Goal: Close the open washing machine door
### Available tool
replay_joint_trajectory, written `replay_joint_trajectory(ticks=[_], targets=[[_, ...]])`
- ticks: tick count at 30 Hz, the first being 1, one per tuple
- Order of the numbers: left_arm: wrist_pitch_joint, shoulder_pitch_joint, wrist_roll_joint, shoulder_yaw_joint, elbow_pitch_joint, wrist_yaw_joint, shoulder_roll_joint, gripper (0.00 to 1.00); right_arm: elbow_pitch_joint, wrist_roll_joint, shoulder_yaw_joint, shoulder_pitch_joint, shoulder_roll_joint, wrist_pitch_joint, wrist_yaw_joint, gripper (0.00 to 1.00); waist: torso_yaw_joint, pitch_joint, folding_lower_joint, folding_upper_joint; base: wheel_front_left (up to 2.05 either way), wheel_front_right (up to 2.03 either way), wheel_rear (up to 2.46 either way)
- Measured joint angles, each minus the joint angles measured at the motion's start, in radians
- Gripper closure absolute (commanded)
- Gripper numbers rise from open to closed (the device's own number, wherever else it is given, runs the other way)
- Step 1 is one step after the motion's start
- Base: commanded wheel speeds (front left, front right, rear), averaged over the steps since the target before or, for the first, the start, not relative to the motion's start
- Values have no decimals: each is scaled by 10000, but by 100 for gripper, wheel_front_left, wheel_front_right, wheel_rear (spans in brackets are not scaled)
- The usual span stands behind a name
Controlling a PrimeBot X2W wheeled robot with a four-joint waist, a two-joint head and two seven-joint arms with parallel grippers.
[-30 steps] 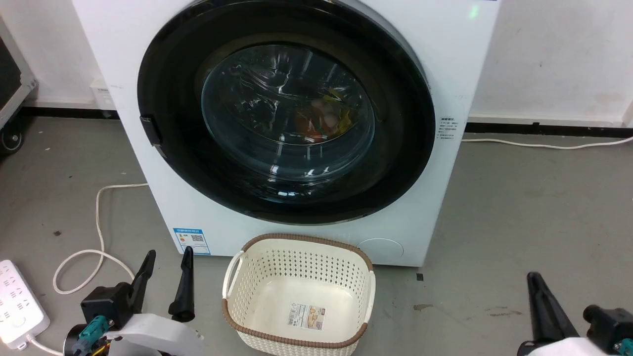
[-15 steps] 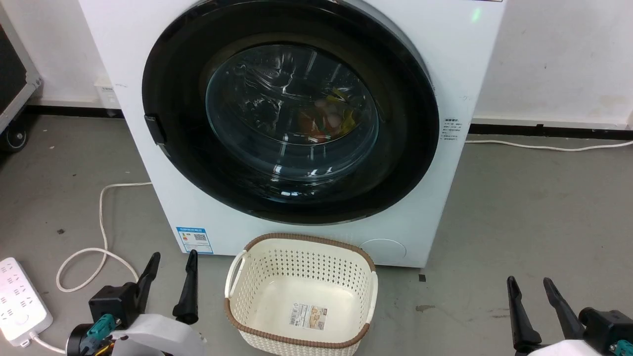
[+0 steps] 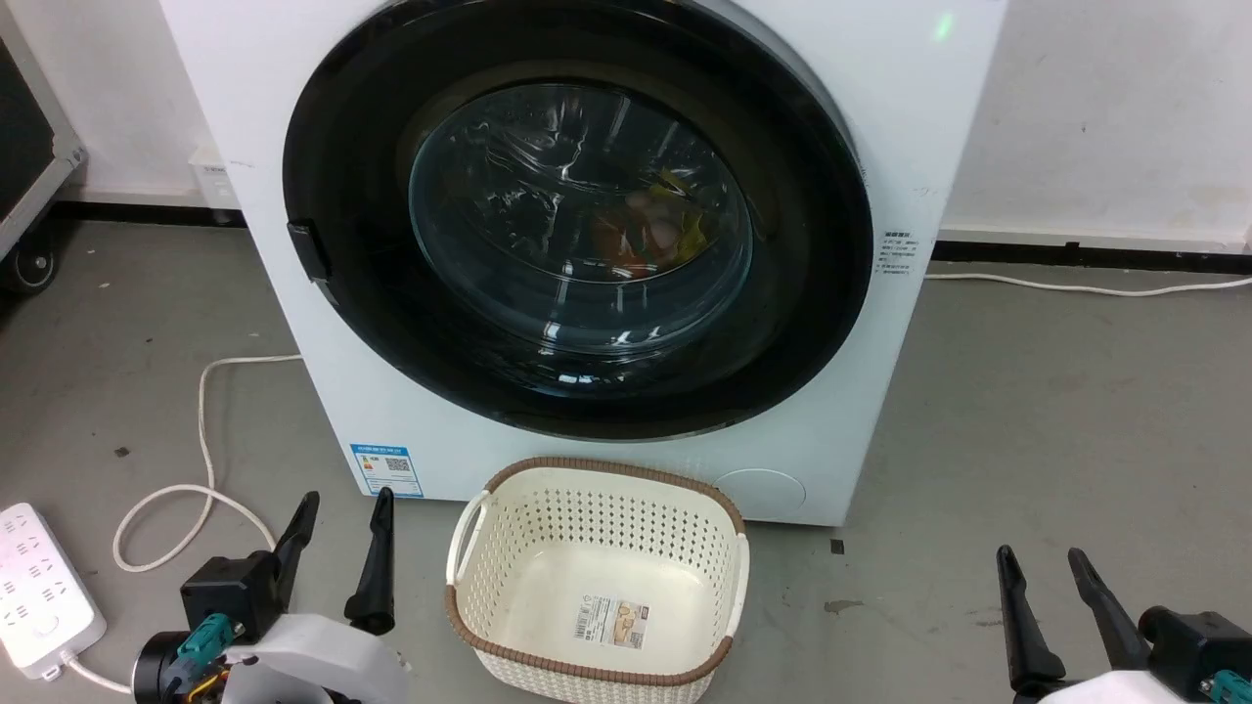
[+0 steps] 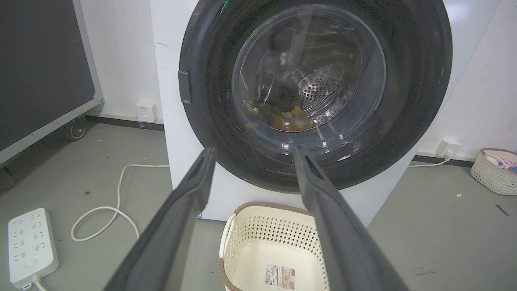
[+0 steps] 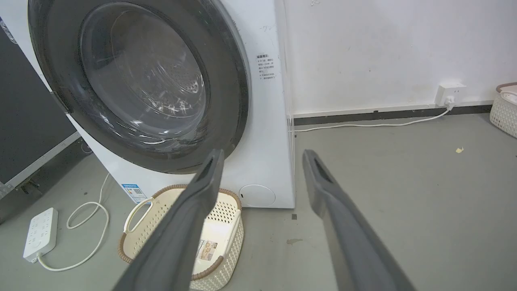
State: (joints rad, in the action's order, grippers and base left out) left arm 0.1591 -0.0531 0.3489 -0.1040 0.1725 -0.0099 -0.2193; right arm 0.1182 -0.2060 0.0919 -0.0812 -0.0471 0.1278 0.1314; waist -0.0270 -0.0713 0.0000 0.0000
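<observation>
The washing machine door (image 3: 577, 220) is ahead of and above both my claws. Its glossy black rim stands out at the left from the white front of the washing machine (image 3: 910, 117), and coloured laundry (image 3: 646, 235) shows dimly behind the bulging glass window. My left gripper (image 3: 345, 501) sits low at the left over the grey floor (image 3: 1027, 411), well short of the door. Its two dark fingers are spread wide, with nothing between them and touching nothing; looking along them, I see the door's lower rim beyond their tips. My right gripper (image 3: 1039, 557) sits low at the right, out past the machine's side, its fingers likewise parted, empty and clear of the door. Between my two claws a cream laundry basket (image 3: 469, 548) with a brown rim stands on the floor just in front of the machine, below the door.
</observation>
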Motion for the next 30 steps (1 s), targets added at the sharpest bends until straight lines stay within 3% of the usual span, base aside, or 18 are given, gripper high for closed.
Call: replay_joint_trajectory(ticks=[6,7,30], targets=[[2,-16,79,-42,0,8,0,0,17,-58,-36,32,0,13,0,0,2,32,1,0,0,0,0],[2,-33,111,-67,0,6,-2,100,17,-58,-46,33,0,15,0,100,9,40,0,0,0,0,0],[-192,-28,-339,44,-207,6,221,100,-79,180,-157,37,2,-176,0,100,51,147,0,0,0,0,0]])
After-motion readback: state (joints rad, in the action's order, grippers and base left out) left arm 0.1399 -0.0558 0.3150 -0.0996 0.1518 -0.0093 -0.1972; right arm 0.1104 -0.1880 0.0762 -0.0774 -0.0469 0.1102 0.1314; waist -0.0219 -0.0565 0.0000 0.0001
